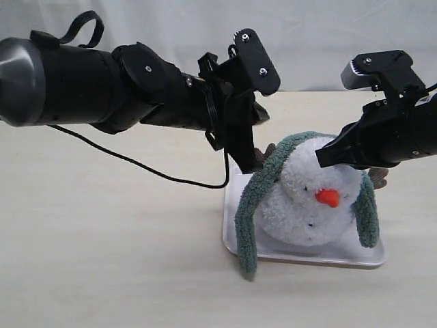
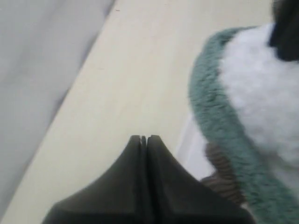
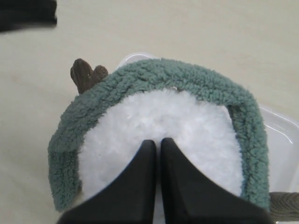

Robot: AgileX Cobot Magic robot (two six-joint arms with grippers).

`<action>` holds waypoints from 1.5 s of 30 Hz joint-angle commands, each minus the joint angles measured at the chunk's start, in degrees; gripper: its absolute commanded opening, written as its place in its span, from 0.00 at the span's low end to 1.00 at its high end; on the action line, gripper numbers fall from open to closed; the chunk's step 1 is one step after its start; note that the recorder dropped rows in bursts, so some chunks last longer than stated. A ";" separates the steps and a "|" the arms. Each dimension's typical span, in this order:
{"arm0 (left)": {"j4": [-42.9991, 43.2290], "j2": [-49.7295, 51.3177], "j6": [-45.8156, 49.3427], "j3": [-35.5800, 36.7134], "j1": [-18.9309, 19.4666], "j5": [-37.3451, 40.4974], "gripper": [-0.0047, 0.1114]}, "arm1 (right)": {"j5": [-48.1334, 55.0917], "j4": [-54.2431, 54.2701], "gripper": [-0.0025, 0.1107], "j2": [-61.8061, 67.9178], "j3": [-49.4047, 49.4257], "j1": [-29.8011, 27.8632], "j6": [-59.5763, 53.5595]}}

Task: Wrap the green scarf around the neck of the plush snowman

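The plush snowman (image 1: 307, 198) lies on a white tray (image 1: 341, 256), its orange nose (image 1: 328, 197) facing the exterior camera. The green scarf (image 1: 254, 198) arcs round the far side of its white fluff, and both ends hang down the front, left and right. The neck crease does not show. My left gripper (image 1: 251, 166) is shut and empty, beside the scarf's left run (image 2: 210, 107) near a brown twig arm (image 2: 222, 168). My right gripper (image 3: 158, 142) is shut over the white fluff (image 3: 154, 116), inside the scarf's arc (image 3: 154, 74), holding nothing.
The tray sits on a pale table (image 1: 102, 225). A black cable (image 1: 136, 164) hangs in a loop from the left arm to its own wrist. The scarf's left end (image 1: 247, 263) hangs over the tray's front edge. A second twig arm (image 3: 86, 74) pokes out behind the scarf.
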 commanded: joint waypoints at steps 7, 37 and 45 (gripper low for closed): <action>0.48 10.19 5.27 -11.36 -0.76 1.95 0.04 | 0.21 -0.10 0.06 0.11 0.50 -0.14 -0.06; 13.09 8.45 -36.35 -28.48 12.79 48.01 0.04 | 0.98 0.71 0.06 0.11 0.50 -0.14 0.05; 13.19 12.99 -28.27 -28.48 7.00 41.95 0.04 | 1.63 0.71 0.06 0.11 0.50 -0.14 -0.06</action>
